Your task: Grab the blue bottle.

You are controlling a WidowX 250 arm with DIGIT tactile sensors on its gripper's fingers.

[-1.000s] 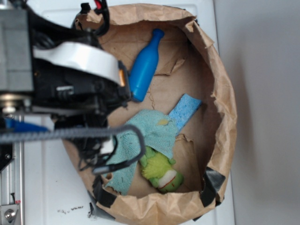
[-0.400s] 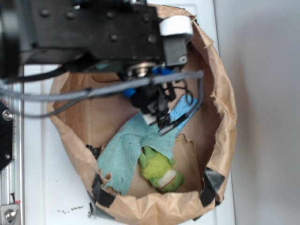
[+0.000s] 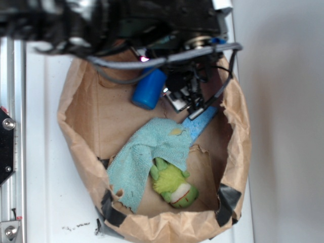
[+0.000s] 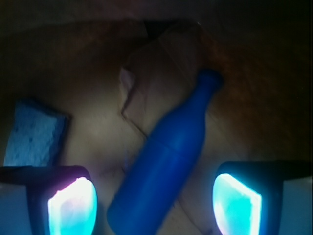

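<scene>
Blue bottle (image 3: 149, 91) lies near the top of a crumpled brown paper bag (image 3: 238, 131) on a white desk (image 3: 43, 152) in the exterior view, with only its wide base end showing below the black arm (image 3: 101, 20). The end effector (image 3: 188, 101) hangs just to the right of it, above a light-blue sponge (image 3: 202, 121). A teal cloth (image 3: 147, 157) lies lower in the bag, partly over a green toy (image 3: 174, 185).

From the wrist, the bottle (image 4: 166, 161) lies at a slant on the paper, neck up and to the right, base between the two glowing fingertips (image 4: 73, 203), which stand wide apart and touch nothing. The sponge (image 4: 34, 132) sits at left.
</scene>
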